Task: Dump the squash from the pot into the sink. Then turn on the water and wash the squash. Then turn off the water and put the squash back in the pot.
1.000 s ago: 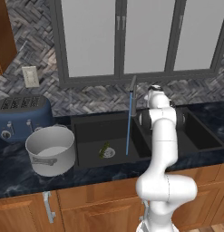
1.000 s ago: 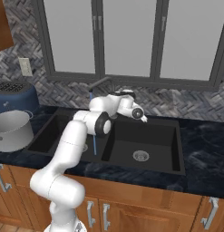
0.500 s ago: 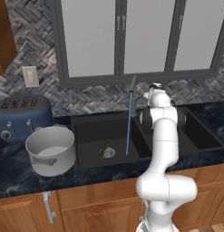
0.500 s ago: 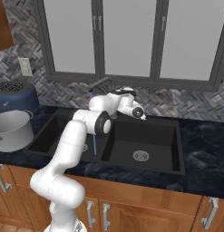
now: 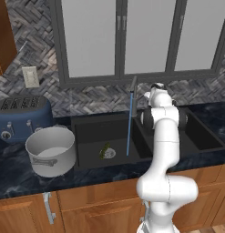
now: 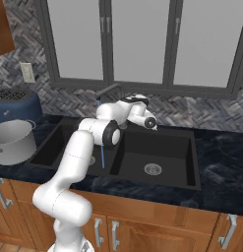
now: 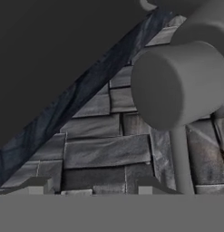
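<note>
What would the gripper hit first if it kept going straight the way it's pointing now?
Probably the tiled backsplash: in the hand view it lies dead ahead between the gripper fingertips. The grey faucet knob sits off to one side, though depth is uncertain.

White jointed arm rises from base, elbow bent, reaching forward at mid height; two-finger gripper (image 7: 93,186) with small dark fingers (image 7: 36,185) parted, nothing visible between them.
</note>
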Controlling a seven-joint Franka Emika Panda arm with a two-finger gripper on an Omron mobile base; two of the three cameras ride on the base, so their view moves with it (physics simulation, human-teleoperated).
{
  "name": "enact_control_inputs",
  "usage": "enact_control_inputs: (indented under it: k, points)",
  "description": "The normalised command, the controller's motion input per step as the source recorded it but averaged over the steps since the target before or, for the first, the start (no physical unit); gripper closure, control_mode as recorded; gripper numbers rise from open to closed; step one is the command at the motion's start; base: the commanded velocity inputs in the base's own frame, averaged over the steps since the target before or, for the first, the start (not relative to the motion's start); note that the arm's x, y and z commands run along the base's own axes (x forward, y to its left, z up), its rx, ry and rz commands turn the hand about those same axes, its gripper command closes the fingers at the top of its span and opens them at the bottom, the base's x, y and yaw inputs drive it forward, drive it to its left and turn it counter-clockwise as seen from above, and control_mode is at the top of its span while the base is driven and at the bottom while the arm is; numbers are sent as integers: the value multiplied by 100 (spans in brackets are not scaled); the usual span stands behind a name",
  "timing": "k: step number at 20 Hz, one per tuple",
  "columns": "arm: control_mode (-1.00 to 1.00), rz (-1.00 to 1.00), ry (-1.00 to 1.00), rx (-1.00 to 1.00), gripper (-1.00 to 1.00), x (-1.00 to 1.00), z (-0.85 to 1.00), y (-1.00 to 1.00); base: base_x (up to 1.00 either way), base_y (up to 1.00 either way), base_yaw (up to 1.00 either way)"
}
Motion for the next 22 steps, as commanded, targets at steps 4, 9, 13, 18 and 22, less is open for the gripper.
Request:
enact_control_inputs:
  k: [4,9,13,18,22]
  points:
    - [-100,5,0,7,-100,16,36,42,0,0,0]
    - [-100,8,0,7,-100,23,33,44,0,0,0]
    - [-100,11,0,6,-100,23,30,52,0,0,0]
    - [-100,14,0,6,-100,22,33,69,0,0,0]
    - [-100,15,0,6,-100,24,36,73,0,0,0]
